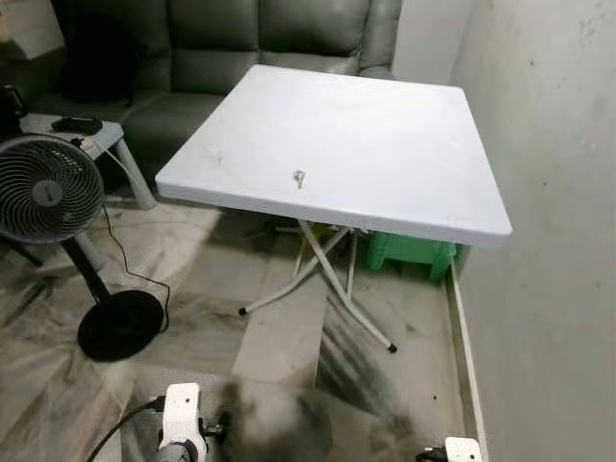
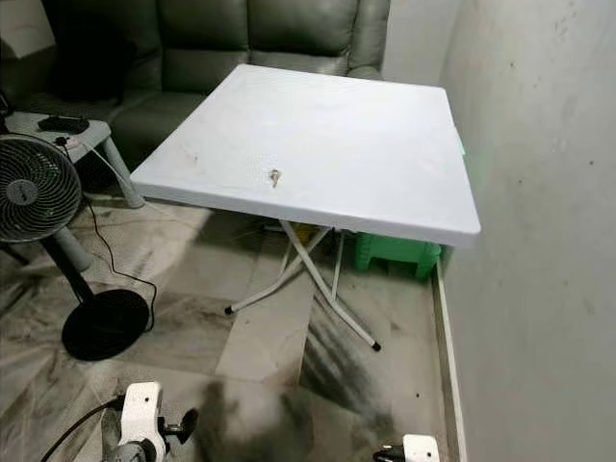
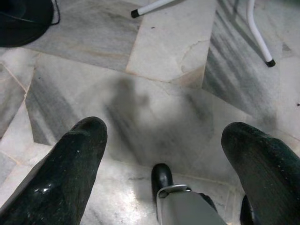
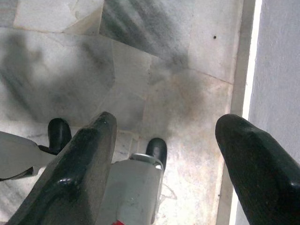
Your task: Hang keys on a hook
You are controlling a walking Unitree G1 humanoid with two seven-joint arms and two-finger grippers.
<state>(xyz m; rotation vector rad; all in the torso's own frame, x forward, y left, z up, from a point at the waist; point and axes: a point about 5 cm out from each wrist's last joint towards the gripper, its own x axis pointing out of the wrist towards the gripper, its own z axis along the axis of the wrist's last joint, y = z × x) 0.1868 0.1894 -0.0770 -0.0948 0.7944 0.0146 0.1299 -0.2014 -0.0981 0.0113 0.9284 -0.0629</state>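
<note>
Keys (image 1: 300, 178) near the near edge of the white table (image 1: 385, 125); left gripper (image 3: 164, 140) and right gripper (image 4: 164, 136) hang wide open, empty, above the floor (image 3: 164, 56).

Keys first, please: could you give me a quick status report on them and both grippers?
Left gripper and right gripper open, high over floor. Keys lying near front edge of white table, untouched. No hook seen. Fan stands left of table.

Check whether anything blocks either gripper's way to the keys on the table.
Nothing visible does. The keys lie alone on the white table, near its front edge. Both grippers hang high over the floor, open: left gripper, right gripper. No hook is in sight, so the way from keys to hook cannot be judged.
</note>
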